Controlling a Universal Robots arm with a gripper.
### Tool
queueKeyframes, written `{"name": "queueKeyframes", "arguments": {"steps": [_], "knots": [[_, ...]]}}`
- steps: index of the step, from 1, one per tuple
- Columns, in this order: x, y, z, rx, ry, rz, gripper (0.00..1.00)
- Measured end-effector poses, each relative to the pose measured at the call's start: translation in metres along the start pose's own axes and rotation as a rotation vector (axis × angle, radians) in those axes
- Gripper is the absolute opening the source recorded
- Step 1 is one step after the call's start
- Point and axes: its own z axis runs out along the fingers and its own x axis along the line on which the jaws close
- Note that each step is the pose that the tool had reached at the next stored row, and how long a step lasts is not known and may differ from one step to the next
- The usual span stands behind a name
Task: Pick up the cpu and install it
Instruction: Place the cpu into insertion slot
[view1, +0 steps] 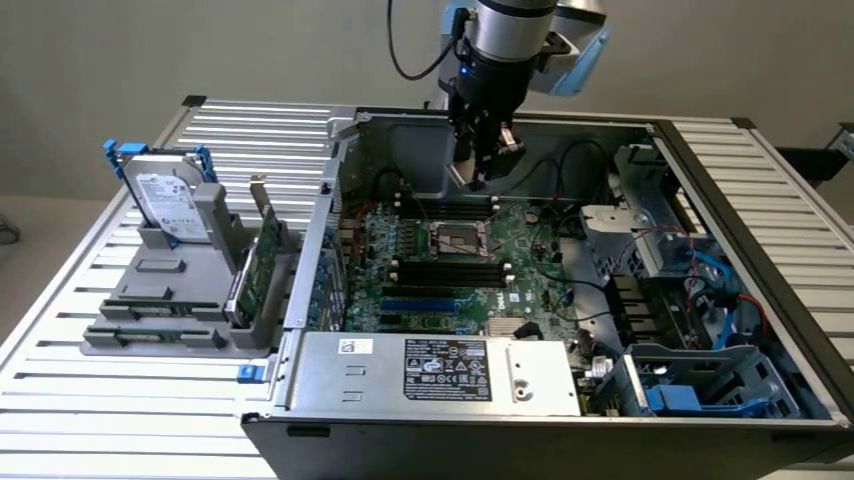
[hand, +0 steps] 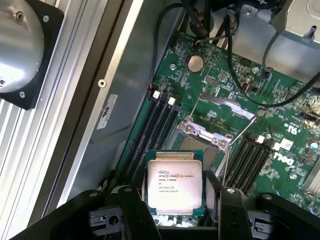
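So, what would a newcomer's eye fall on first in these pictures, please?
The silver cpu stands out, gripped in the black hand above the green motherboard. Beyond it lies the open socket with its metal frame lifted. In the exterior view the arm reaches into an open computer case, with a hard drive racked at that view's left.

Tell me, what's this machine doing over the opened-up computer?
A robot arm's gripper hangs over an open computer case, holding the cpu by its edges between its fingers. The chip is in the air above the motherboard, not yet seated. The socket below it has its metal frame flipped open and looks empty.
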Motion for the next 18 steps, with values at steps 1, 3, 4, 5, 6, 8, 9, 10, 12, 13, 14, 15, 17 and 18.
{"name": "queueKeyframes", "arguments": {"steps": [1, 3, 4, 5, 6, 8, 9, 10, 12, 13, 14, 15, 17, 18], "knots": [[-0.0001, 0.0, 0.0006, -0.0011, -0.0017, 0.013, 0.55], [-0.0002, 0.0, 0.0017, -0.004, -0.0031, 0.04, 0.55], [-0.0003, 0.0, 0.002, -0.0056, -0.0035, 0.054, 0.55], [-0.0003, 0.0, 0.0022, -0.0071, -0.0038, 0.068, 0.55], [-0.0003, 0.0, 0.0027, -0.0084, -0.0049, 0.081, 0.55], [-0.0004, 0.0, 0.0034, -0.0094, -0.0104, 0.103, 0.55], [-0.0005, 0.0, 0.0038, -0.0097, -0.0135, 0.113, 0.55], [-0.0005, 0.0, 0.0042, -0.0096, -0.017, 0.124, 0.55], [-0.0006, 0.0, 0.0048, -0.0101, -0.023, 0.144, 0.55], [-0.0007, 0.0, 0.0052, -0.0106, -0.0254, 0.155, 0.55], [-0.0007, 0.0001, 0.0055, -0.0112, -0.0276, 0.168, 0.55], [-0.0008, 0.0001, 0.0058, -0.012, -0.0294, 0.18, 0.55], [-0.0008, 0.0001, 0.0064, -0.0138, -0.0322, 0.203, 0.55], [-0.0009, 0.0, 0.0067, -0.0149, -0.0329, 0.215, 0.55]]}}
